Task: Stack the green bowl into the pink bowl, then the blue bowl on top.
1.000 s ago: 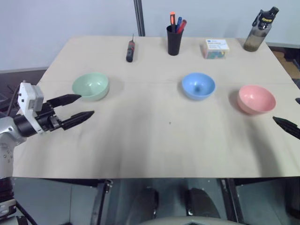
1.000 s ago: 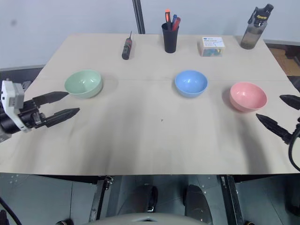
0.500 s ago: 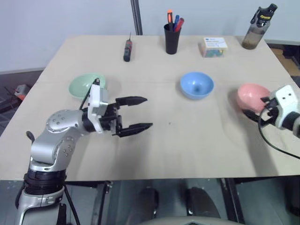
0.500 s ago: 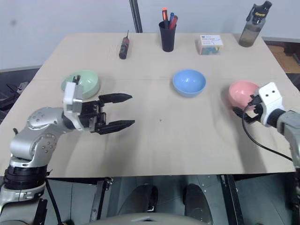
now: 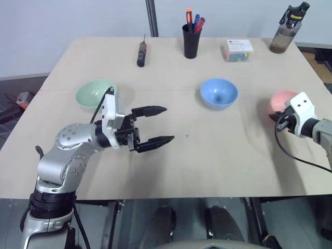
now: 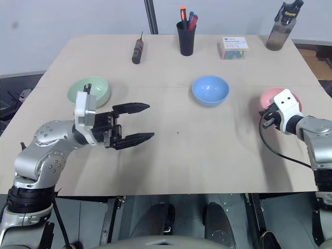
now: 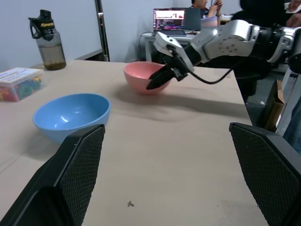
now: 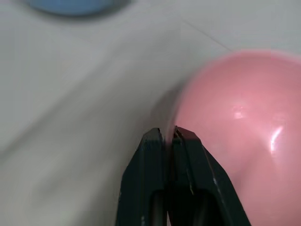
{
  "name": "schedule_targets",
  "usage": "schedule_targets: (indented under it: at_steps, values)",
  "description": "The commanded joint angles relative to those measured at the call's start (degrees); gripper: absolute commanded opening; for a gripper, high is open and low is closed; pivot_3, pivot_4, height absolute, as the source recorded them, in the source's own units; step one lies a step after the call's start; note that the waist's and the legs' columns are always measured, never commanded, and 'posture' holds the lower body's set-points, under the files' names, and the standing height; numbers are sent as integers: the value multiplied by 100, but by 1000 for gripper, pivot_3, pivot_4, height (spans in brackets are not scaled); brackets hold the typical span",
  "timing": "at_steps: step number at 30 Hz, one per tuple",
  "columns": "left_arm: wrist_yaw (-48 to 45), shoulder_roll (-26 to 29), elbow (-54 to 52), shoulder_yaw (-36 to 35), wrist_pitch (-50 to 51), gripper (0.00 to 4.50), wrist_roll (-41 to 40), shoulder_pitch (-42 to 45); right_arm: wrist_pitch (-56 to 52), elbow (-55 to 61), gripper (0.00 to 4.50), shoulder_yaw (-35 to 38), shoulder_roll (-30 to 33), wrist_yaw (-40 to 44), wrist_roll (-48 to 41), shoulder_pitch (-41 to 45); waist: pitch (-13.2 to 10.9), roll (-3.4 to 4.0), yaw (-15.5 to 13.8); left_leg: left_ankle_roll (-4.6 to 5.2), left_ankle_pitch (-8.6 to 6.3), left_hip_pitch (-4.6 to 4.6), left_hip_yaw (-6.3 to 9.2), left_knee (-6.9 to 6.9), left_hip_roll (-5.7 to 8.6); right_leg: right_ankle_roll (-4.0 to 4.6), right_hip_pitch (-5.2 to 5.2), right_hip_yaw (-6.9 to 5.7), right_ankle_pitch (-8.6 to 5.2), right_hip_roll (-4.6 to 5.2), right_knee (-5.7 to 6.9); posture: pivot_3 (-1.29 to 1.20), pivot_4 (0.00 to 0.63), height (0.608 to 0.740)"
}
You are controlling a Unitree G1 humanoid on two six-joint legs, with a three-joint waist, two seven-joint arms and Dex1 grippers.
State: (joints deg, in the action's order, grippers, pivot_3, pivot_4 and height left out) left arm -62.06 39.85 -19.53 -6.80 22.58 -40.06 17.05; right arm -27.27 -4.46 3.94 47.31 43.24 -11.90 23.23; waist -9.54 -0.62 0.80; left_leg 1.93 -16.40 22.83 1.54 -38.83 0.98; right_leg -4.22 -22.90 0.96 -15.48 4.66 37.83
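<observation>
Sitting apart on the table [image 5: 218, 155], the three bowls show that no stacking has begun. The green bowl [image 5: 95, 94] stands on the robot's left, the blue bowl [image 5: 219, 93] near the middle and the pink bowl [image 5: 280, 99] on the right, each empty and well apart from the others. Both steps are left, by my reading: green into pink, then blue on top.

The right gripper [image 7: 155, 83] has its two fingers pressed together at the pink bowl's near rim; whether they pinch the rim or only touch the wall I cannot tell. The left gripper [image 5: 158, 125] hangs over bare table right of the green bowl, fingers spread wide, holding nothing.

Counted: one bowl of each colour, three in all, and two grippers. Along the far edge are one screwdriver [image 5: 140, 54], one pen cup [image 5: 191, 44], one small box [image 5: 238, 51] and one bottle [image 5: 288, 29].
</observation>
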Motion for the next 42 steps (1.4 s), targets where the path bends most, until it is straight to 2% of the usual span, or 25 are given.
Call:
schedule_targets:
  at_steps: [1, 2, 5, 7, 10, 12, 15, 18, 21, 26, 28, 30, 31, 34, 38, 42]
  values:
    - [149, -21, -151, -160, -87, 4500, 2, -20, -257, 874, 19, 44, 67, 177, -190, -158, 0, 0, -5, 0, 0, 0, 1, -1, 0, 0, 0, -1, 0, 0, 0, 0, 150, 740]
    - [197, -43, -126, -186, -77, 4500, -16, -22, -408, 1206, 19, 10, 59, 251, -301, -252, 0, 0, -7, 0, 0, 0, 2, -2, 0, 0, 0, -1, 0, 0, 1, 0, 150, 740]
    - [401, -91, 51, -282, -118, 4500, 67, -16, -1118, 3151, 19, -754, -242, 336, -824, -702, 1, -1, -5, 0, 0, 1, 10, -4, -5, 0, 1, -5, 0, -4, 2, 0, 150, 740]
    - [434, -86, 106, -267, -163, 4500, 161, 15, -1415, 3680, 19, -1179, -537, 239, -976, -709, 1, -1, 4, 0, -1, 2, 10, -4, -7, 0, -1, -4, 0, -6, 3, 0, 150, 740]
    - [501, -117, 155, -280, -136, 4500, 149, 80, -1642, 3884, 19, -1785, -1032, 9, -906, -544, 1, -1, -2, 0, 0, 1, 12, -21, -6, 0, 2, -5, 0, -8, 12, 0, 150, 740]
    - [519, -104, 196, -263, -136, 4500, 208, 98, -1530, 3610, 19, -2276, -1250, -49, -572, -301, 2, -4, -13, 1, -1, -1, 17, -34, -2, -1, 14, -9, 1, -6, 12, 0, 150, 740]
    - [541, -95, 216, -228, -140, 4500, 285, 102, -1405, 2942, 19, -2572, -1607, -170, -283, 141, 4, -7, -4, 0, 0, -10, 26, -42, 9, -3, 24, -13, 2, -4, 13, 0, 150, 740]
    - [597, -75, 178, -247, -133, 4500, 358, 69, -1176, 2341, 1079, -2741, -1778, -175, 16, 495, 4, -6, -10, -4, 2, -9, 31, -39, 8, -3, 21, -19, 2, -7, 16, 0, 150, 740]
    - [819, -36, 139, -287, -114, 4500, 537, 9, -1089, 2028, 2379, -2765, -1900, -113, 125, 704, 3, -5, -1, -5, 2, -4, 33, -36, 9, -3, 18, -20, 2, -7, 13, 0, 150, 740]
    - [2024, 80, -17, -273, -251, 4500, 1856, -220, -1185, 2458, 4411, -2394, -1899, -54, -71, 643, 3, -4, 1, -5, 2, 0, 32, -31, 11, -3, 12, -17, 2, -6, 12, 0, 150, 740]
    - [2896, 334, -86, -266, 409, 4500, 2689, -125, -1272, 3008, 4411, -1696, -2089, -48, -790, 501, 2, -5, -3, -5, 2, 3, 34, -30, 11, -3, 10, -20, 2, -7, 14, 0, 150, 740]
    - [3393, 640, -28, -121, 959, 4500, 3379, 79, -1339, 3390, 4411, -1223, -2172, -46, -1266, 436, -1, -7, -18, -4, 2, 3, 35, -30, 11, -3, 10, -20, 2, -7, 16, 0, 150, 740]
    - [3465, 704, -24, -70, 1091, 4500, 3504, 130, -1373, 3465, 4411, -1153, -2177, -63, -1346, 428, -1, -6, -13, -4, 2, 8, 43, -30, 12, -3, 10, -26, 2, -9, 14, 0, 150, 740]
    - [3359, 1366, 739, 857, 1636, 4500, 4479, 996, -1318, 3608, 4411, -957, -1993, -69, -1396, 434, 4, -14, -53, -3, 1, 1, 48, -30, 24, -4, 16, -34, 2, -7, 12, 0, 150, 740]
    - [3231, 1295, 1536, 1457, 2027, 4500, 4879, 1688, -1077, 3417, 4411, -1011, -1899, -143, -1230, 488, 3, -12, -14, -3, 1, -3, 41, -30, 43, -4, 19, -27, 2, -7, 18, 0, 150, 740]
    - [3152, 1154, 2294, 1956, 1958, 4500, 5259, 2018, -890, 3312, 4411, -1016, -1956, -200, -1181, 567, 1, -12, 22, -5, 2, 6, 34, -27, 39, -4, 4, -20, 2, -11, 20, 0, 150, 740]
